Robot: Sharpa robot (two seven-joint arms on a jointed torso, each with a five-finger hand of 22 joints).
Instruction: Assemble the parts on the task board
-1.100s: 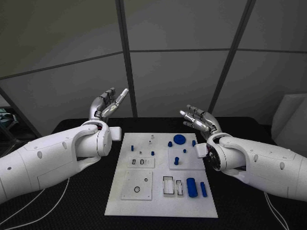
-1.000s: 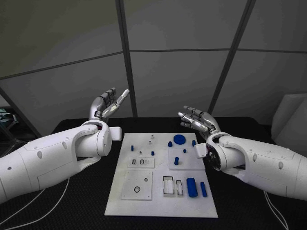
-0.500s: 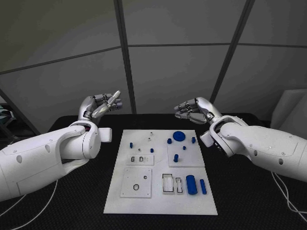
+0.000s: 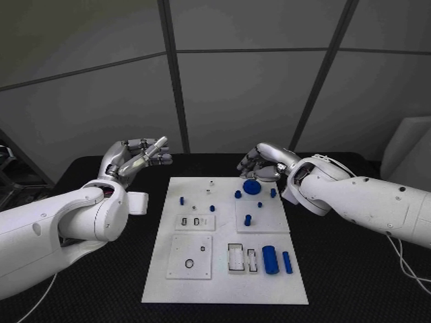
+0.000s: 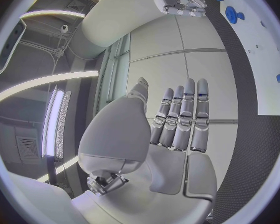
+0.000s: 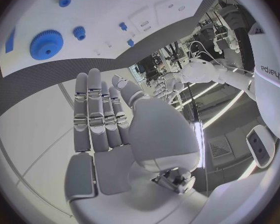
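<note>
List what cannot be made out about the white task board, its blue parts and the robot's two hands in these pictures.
- White task board: its small holes and slots are too small in the head view to tell their shapes.
- Blue toothed wheel: the right hand above it hides its far edge in the head view.
- Small blue pegs: too small to tell whether they stand in holes.
- Board in the left wrist view: cut off by the circle's rim beyond the left hand.

Beside the gear (image 4: 252, 186), the tiny pieces at the board's (image 4: 167, 286) far end were too small to tell apart. In the left wrist view the board ran off past the circle's rim.
</note>
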